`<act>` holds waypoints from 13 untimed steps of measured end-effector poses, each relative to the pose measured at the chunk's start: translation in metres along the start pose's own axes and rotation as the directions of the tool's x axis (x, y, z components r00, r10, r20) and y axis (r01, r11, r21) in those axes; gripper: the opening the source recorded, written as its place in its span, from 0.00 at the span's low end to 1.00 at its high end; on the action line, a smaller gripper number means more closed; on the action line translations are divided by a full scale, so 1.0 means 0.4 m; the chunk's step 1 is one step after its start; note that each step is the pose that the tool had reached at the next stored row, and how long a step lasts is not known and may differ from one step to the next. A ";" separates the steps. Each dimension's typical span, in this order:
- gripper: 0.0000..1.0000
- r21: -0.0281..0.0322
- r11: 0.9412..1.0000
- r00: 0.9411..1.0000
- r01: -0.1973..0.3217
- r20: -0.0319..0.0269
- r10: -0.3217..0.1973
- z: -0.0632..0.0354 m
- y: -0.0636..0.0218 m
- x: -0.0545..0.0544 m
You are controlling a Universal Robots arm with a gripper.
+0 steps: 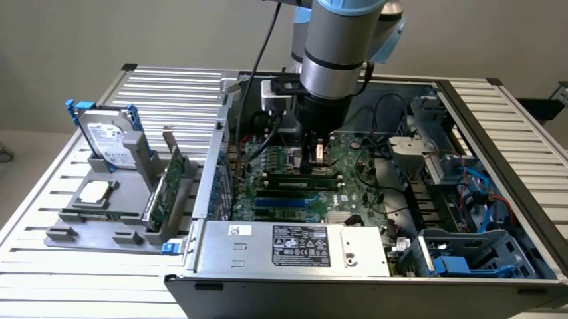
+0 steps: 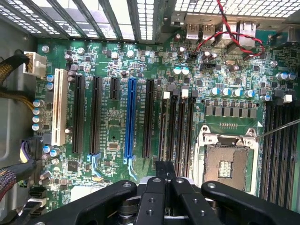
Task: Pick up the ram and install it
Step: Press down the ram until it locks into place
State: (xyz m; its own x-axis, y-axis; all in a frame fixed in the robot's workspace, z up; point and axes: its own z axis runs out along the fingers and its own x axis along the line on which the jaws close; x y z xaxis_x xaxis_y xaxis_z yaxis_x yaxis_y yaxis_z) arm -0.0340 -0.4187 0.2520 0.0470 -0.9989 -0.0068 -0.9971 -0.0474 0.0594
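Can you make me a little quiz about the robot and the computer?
1. True or false: the gripper is above the grey tray.
2. What stands upright on that tray with blue handles? A) hard drive B) fan C) keyboard
3. Fill in: on the motherboard, one long slot is white and another is ____.

Key: 1 false, it is inside the open computer case, above the motherboard. 2 A. 3 blue.

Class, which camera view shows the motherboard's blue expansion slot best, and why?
The wrist view: it looks straight down on the blue expansion slot, showing its full length among the black slots. The exterior view shows it as a slanted blue strip beside the power supply.
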 end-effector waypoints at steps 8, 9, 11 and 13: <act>0.11 0.004 0.997 0.997 -0.077 0.009 0.077 0.000 0.000 0.000; 0.11 0.004 0.996 0.996 -0.089 0.010 0.089 0.000 0.000 0.000; 0.11 0.005 0.993 0.993 -0.114 0.013 0.114 0.000 0.000 0.000; 0.11 0.006 0.990 0.990 -0.139 0.015 0.139 0.001 0.000 0.000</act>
State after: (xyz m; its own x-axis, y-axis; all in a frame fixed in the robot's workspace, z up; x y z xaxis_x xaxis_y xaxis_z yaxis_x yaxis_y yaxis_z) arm -0.0339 -0.4187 0.2517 -0.0927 -0.9956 -0.0137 -0.9943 0.0918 0.0541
